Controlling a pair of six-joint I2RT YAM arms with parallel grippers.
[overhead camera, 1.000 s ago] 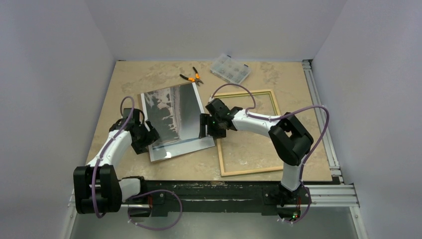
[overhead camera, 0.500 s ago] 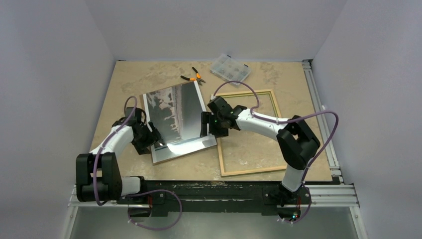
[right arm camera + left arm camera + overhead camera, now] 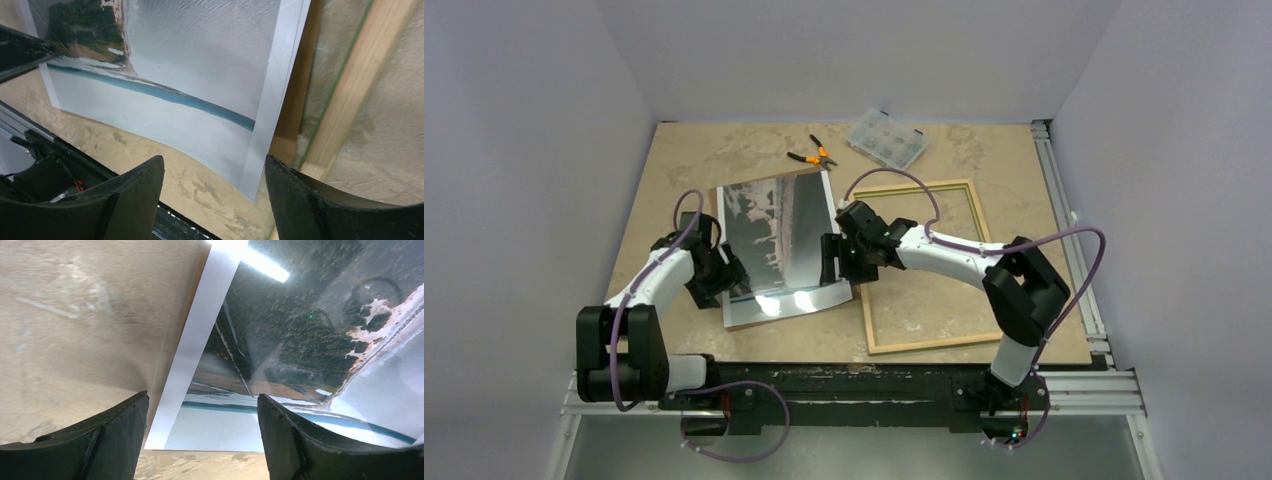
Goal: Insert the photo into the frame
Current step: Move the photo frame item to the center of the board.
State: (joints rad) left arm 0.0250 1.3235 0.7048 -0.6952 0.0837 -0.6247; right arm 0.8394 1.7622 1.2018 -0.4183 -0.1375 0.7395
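Observation:
The photo (image 3: 779, 240), a glossy dark grey-and-white print with a white border, lies left of centre on a brown backing sheet (image 3: 746, 321). Its near edge bows and catches glare. The frame (image 3: 929, 343) lies pale-wood side up to its right. My left gripper (image 3: 729, 275) stands open at the photo's near-left corner; in the left wrist view that corner of the photo (image 3: 300, 340) sits between the left gripper's (image 3: 200, 405) fingers. My right gripper (image 3: 832, 258) is open over the near-right corner of the photo (image 3: 200, 60), beside the frame's rail (image 3: 350, 90).
Orange-handled pliers (image 3: 812, 155) and a clear plastic parts box (image 3: 887, 138) lie at the back of the table. An aluminium rail (image 3: 1064, 230) runs along the right edge. Grey walls close in the sides and back.
The photo has turned a little, and glare shows along its near edge. Both grippers shifted slightly with it; both stay open.

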